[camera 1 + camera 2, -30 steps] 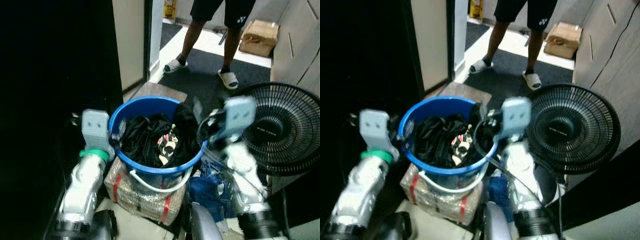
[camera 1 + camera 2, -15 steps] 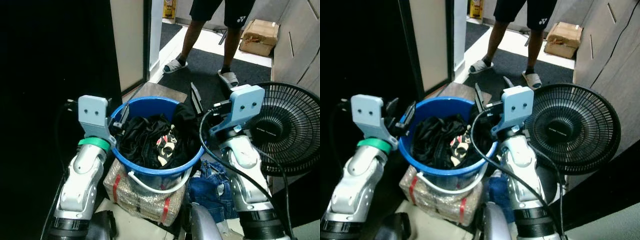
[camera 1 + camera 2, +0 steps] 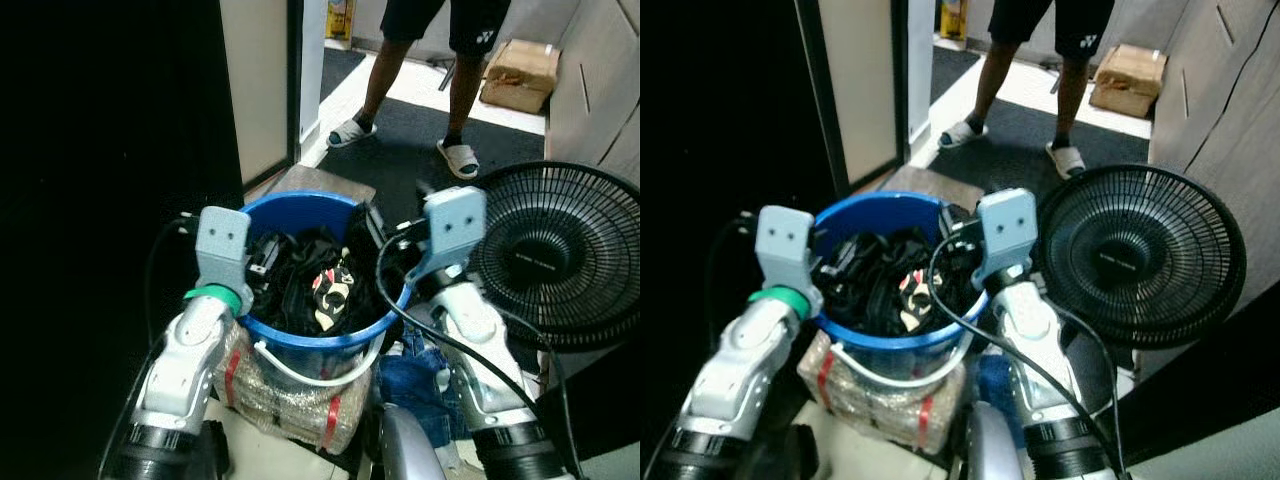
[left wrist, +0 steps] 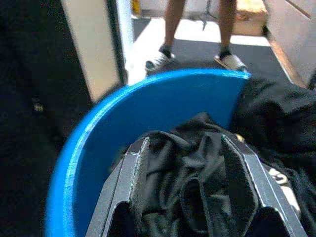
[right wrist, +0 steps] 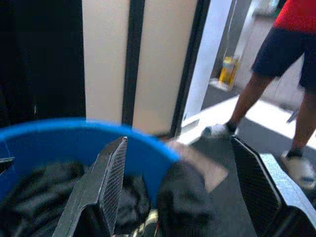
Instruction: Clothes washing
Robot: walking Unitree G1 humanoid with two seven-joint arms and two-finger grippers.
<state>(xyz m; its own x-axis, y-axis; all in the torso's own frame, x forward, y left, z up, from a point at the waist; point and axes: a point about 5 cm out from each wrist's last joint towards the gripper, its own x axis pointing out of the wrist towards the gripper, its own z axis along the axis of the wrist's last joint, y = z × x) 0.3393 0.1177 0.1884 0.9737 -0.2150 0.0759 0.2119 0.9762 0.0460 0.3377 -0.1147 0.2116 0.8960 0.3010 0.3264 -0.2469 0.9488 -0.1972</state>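
Note:
A blue bucket (image 3: 312, 343) holds black clothes (image 3: 298, 272) and a patterned garment (image 3: 334, 291). More black cloth (image 5: 183, 195) hangs over the bucket's right rim. My left gripper (image 3: 262, 260) is inside the left rim, open, its fingers (image 4: 131, 180) straddling a fold of black cloth (image 4: 197, 163) without closing on it. My right gripper (image 3: 378, 238) hovers at the right rim, open, its fingers (image 5: 111, 173) wide apart above the draped cloth.
The bucket stands on a plastic-wrapped bundle (image 3: 280, 398). Blue jeans (image 3: 415, 375) lie on the floor to its right. A black fan (image 3: 555, 255) stands close at the right. A person's legs (image 3: 420, 70) are in the doorway beyond, near a cardboard box (image 3: 520, 68).
Both grippers moved inward to the bucket: the left from outside the left rim to over the clothes, the right leftward onto the right rim.

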